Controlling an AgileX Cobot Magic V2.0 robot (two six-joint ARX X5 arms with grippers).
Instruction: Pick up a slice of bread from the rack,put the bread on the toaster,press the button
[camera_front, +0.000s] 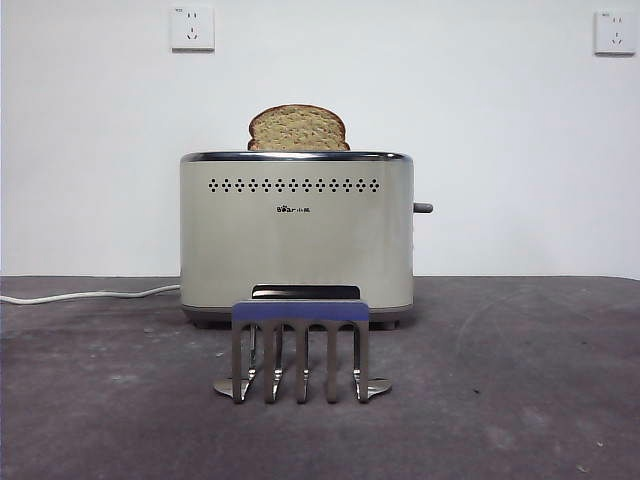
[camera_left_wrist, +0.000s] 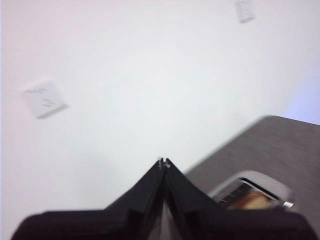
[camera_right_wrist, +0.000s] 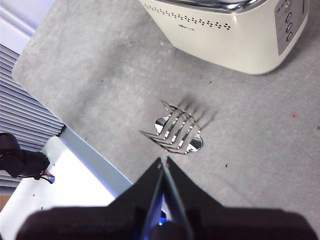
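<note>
The slice of bread (camera_front: 298, 128) stands upright in the toaster's slot, its domed top rising above the chrome rim. The cream toaster (camera_front: 296, 235) stands at the middle of the table. Its dark button (camera_front: 424, 208) sticks out of its right side. The silver rack (camera_front: 300, 350) with a blue top bar stands empty in front of the toaster. My left gripper (camera_left_wrist: 163, 161) is shut and empty, held high and pointing at the wall, with the toaster (camera_left_wrist: 252, 192) below it. My right gripper (camera_right_wrist: 163, 161) is shut and empty above the rack (camera_right_wrist: 176, 131).
A white power cord (camera_front: 85, 295) runs left from the toaster along the grey table. Two wall sockets (camera_front: 192, 28) sit high on the white wall. The right wrist view shows the toaster (camera_right_wrist: 235, 27), the table's edge and a white surface beyond it.
</note>
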